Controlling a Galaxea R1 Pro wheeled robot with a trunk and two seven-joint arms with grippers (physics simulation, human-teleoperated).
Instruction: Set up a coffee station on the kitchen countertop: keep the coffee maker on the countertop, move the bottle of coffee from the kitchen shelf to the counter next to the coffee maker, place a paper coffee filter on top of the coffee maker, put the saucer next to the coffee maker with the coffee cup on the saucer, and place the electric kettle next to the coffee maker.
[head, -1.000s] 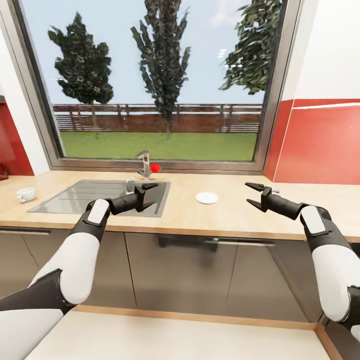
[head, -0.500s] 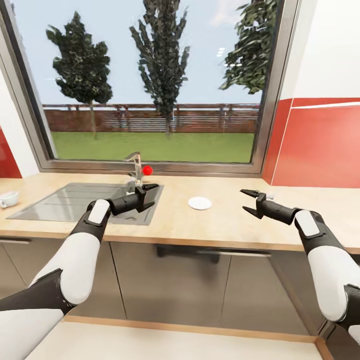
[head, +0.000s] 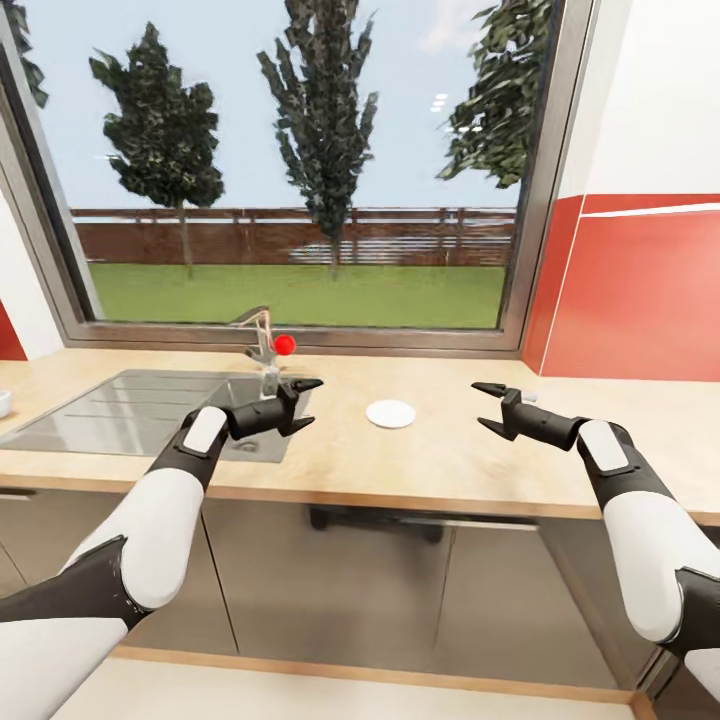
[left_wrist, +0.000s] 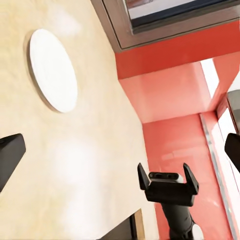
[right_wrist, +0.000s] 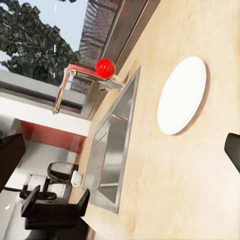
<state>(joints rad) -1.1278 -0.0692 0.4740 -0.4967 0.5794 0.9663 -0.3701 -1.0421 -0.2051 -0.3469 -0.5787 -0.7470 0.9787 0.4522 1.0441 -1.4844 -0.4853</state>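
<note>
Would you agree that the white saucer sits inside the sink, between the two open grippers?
Not quite: the saucer lies on the bare countertop, to the right of the sink, as the head view shows. It does sit between the left gripper and the right gripper, both open.

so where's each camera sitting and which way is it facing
Head view: high on the robot, facing the window over the kitchen countertop; both arms, left gripper, right gripper, both open.
Left wrist view: on the left arm, facing across the countertop toward the right gripper.
Right wrist view: on the right arm, facing the sink and left gripper.
All share the saucer.
</note>
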